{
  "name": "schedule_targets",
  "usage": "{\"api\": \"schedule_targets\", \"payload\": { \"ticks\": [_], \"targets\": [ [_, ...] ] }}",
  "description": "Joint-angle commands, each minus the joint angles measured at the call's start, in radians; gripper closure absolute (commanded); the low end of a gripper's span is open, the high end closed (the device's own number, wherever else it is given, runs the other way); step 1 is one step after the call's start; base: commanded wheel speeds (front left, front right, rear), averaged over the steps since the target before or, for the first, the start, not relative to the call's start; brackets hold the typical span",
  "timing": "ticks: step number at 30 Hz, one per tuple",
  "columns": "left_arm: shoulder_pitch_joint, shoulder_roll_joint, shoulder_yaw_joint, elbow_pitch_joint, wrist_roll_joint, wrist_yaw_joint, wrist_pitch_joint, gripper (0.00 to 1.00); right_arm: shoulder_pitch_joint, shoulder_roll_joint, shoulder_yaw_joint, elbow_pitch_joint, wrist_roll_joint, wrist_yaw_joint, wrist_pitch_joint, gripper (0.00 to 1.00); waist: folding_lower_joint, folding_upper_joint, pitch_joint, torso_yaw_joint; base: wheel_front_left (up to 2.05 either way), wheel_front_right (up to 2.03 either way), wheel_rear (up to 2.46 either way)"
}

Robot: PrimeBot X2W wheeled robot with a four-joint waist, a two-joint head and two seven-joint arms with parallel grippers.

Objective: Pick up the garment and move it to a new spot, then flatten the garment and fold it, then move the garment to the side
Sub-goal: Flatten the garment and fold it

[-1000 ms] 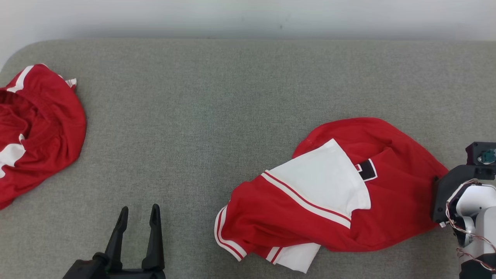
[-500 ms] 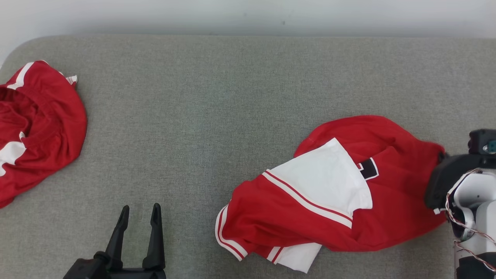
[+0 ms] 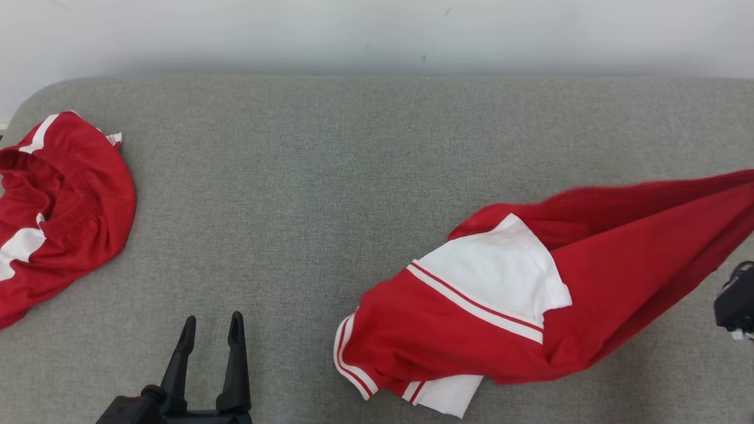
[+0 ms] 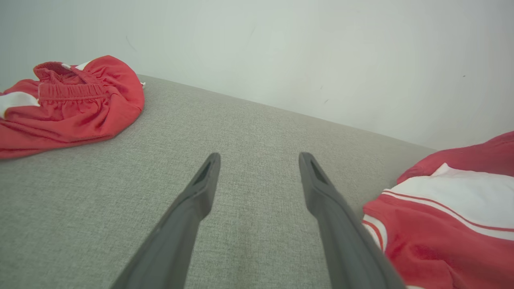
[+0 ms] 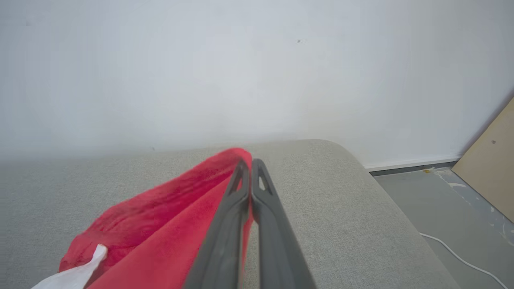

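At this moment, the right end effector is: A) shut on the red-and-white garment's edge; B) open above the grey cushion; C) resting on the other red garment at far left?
A: the right end effector has its fingers pressed together on the garment, whose red fabric stretches toward the head view's right edge.

Bare grey cushion lies open between the red shorts at left and the jersey at right.
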Motion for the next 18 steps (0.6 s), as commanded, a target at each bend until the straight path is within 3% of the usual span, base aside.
{"api": "schedule_targets", "payload": {
  "ticks": [1, 5, 9, 18],
  "targets": [
    [0.010, -0.001, -0.001, -0.001, 0.000, 0.003, -0.003, 0.00, 0.018, 0.011, -0.006, -0.040, 0.001, 0.001, 0.005, 1.00, 0.0000, 0.0000, -0.003, -0.001, 0.00, 0.00, 0.00],
    [0.015, -0.001, -0.003, -0.004, -0.002, 0.004, -0.004, 0.00, 0.056, 0.027, 0.000, -0.178, 0.000, 0.001, 0.023, 1.00, 0.0000, 0.0000, -0.008, -0.006, 0.00, 0.00, 0.00],
    [0.011, -0.001, -0.007, -0.006, -0.005, 0.005, -0.004, 0.00, 0.058, 0.030, -0.031, -0.173, 0.019, 0.001, 0.055, 1.00, 0.0000, 0.0000, -0.007, -0.004, 0.00, 0.00, 0.00],
    [-0.025, -0.001, -0.032, 0.004, -0.016, 0.003, -0.004, 0.00, -0.110, 0.028, -0.105, 0.288, -0.063, 0.001, 0.057, 1.00, 0.0000, 0.0000, 0.019, 0.033, 0.00, 0.00, 0.00]
  ]
}}
